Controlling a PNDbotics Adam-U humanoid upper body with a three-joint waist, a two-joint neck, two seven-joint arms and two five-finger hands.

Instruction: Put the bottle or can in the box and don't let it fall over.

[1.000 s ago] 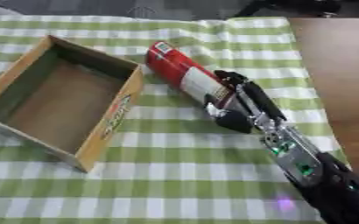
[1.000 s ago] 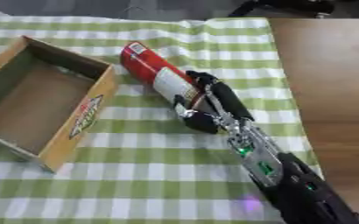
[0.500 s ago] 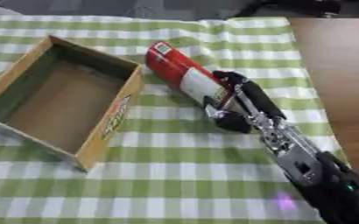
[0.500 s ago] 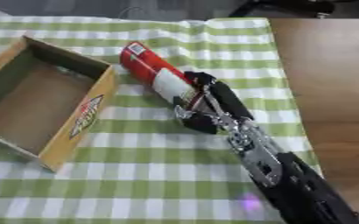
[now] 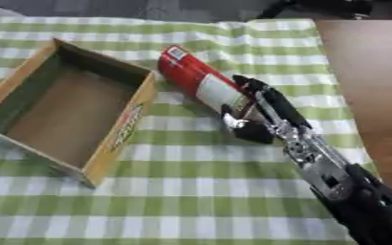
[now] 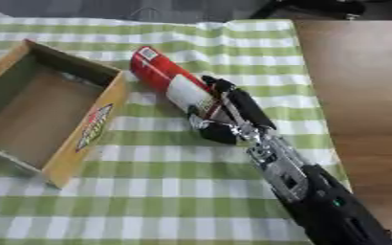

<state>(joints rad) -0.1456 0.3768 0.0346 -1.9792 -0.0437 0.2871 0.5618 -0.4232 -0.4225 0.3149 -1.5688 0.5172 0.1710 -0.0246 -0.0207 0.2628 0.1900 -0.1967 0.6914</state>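
A red can [image 5: 198,81] with a white label lies on its side on the green checked cloth, its top pointing to the far left. My right hand [image 5: 259,112] reaches in from the lower right and has its fingers and thumb curled round the can's near end. An open cardboard box [image 5: 65,107] with nothing in it stands to the left of the can, its nearest corner almost touching the can's far end. No left hand shows in either view.
The checked cloth [image 5: 174,191] covers most of the table. Bare brown table top [image 5: 371,81] runs along the right side. Dark shapes lie past the far edge.
The hand has stayed on the can's near end; can and box lie where they were. The whole picture shifts only slightly.
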